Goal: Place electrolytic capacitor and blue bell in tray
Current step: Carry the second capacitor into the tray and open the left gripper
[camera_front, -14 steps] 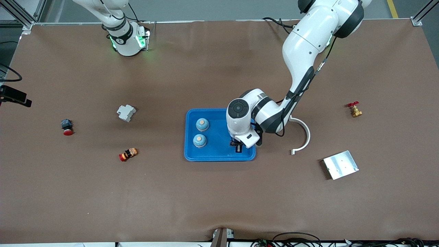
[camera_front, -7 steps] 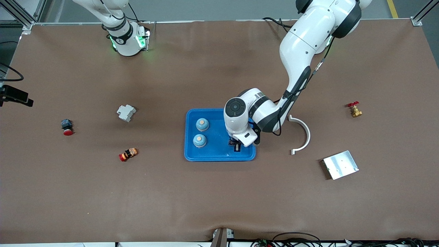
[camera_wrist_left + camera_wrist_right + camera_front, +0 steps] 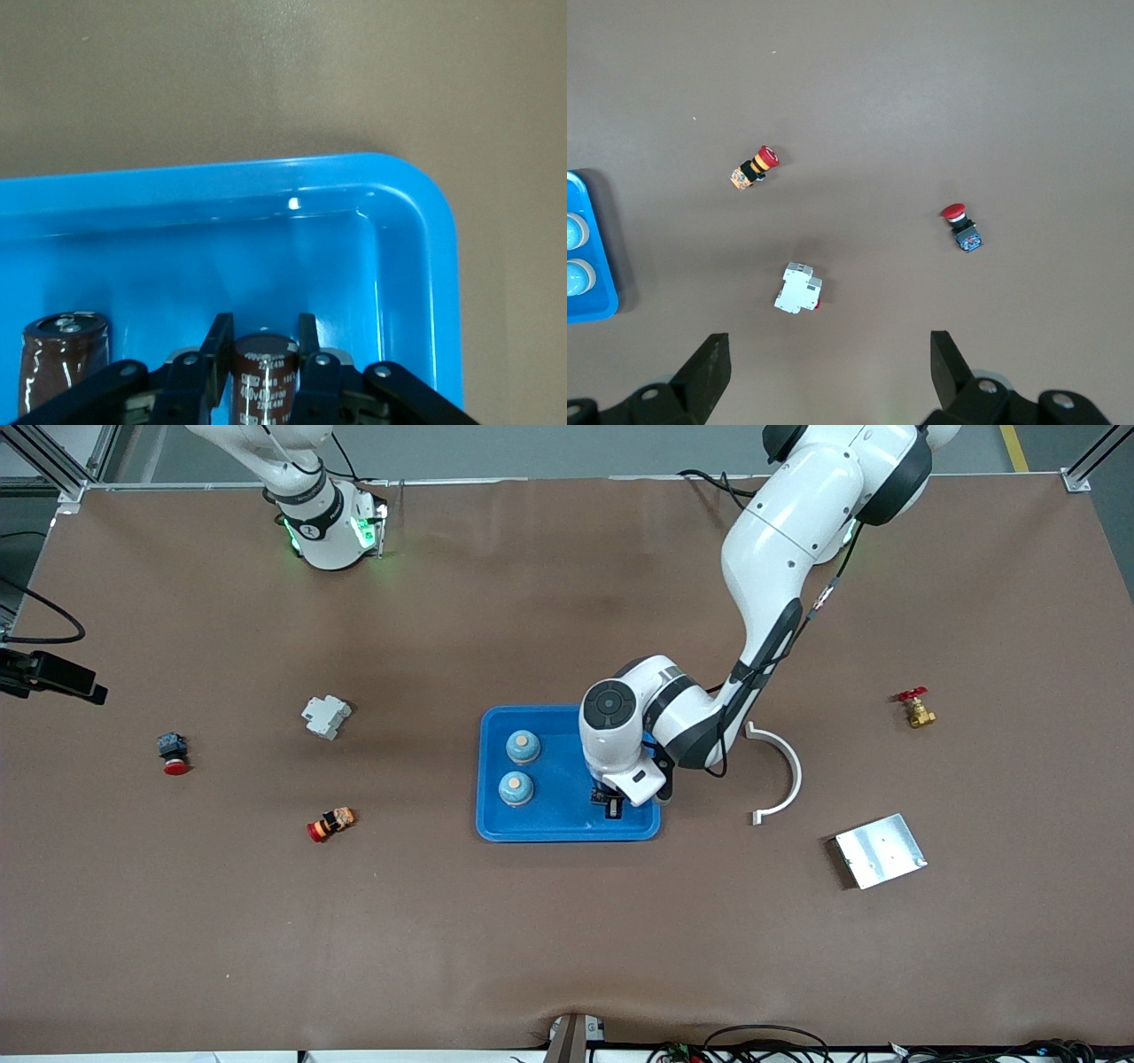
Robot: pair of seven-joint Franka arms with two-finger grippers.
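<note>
The bright-blue tray (image 3: 567,825) lies mid-table. Two blue bells (image 3: 523,747) (image 3: 516,788) stand in it at the right arm's end. My left gripper (image 3: 613,806) is low inside the tray, near the corner at the left arm's end closest to the front camera. Its fingers are shut on a dark brown electrolytic capacitor (image 3: 264,376), seen in the left wrist view between the tips of the left gripper (image 3: 263,332). A second capacitor (image 3: 64,359) stands beside it on the tray floor (image 3: 292,257). My right gripper (image 3: 830,354) waits open and high over the right arm's end.
On the right arm's side lie a white breaker (image 3: 325,716), a red push button (image 3: 173,753) and a red-and-yellow stop button (image 3: 330,823). On the left arm's side are a white curved bracket (image 3: 784,775), a silver metal plate (image 3: 880,850) and a brass valve (image 3: 915,708).
The left arm has shifted a little toward the right arm's end over the tray, still gripping the capacitor. The right gripper stays open.
</note>
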